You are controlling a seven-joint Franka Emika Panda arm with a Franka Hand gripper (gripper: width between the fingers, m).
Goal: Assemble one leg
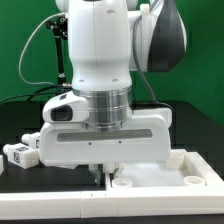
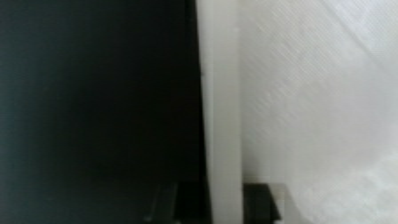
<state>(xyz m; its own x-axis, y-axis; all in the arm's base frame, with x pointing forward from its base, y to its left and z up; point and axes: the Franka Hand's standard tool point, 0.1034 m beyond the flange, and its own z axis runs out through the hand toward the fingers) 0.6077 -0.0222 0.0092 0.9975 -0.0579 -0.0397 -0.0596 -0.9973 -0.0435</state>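
Note:
A leg [image 1: 19, 153], a small white block with black-and-white tags, lies on the black table at the exterior view's left, with another white block just behind it. My gripper [image 1: 100, 172] is far from them. It hangs straight down at the near-left edge of the large flat white square piece [image 1: 170, 172], which has round sockets on top. In the wrist view the piece's raised rim [image 2: 221, 120] runs between my two dark fingers [image 2: 185, 203]. My gripper [image 2: 226, 202] is shut on that rim. No leg shows in the wrist view.
The black table [image 2: 89, 110] lies beside the white piece. A black stand with cables [image 1: 60, 60] rises behind the arm, in front of a green backdrop [image 1: 25, 60].

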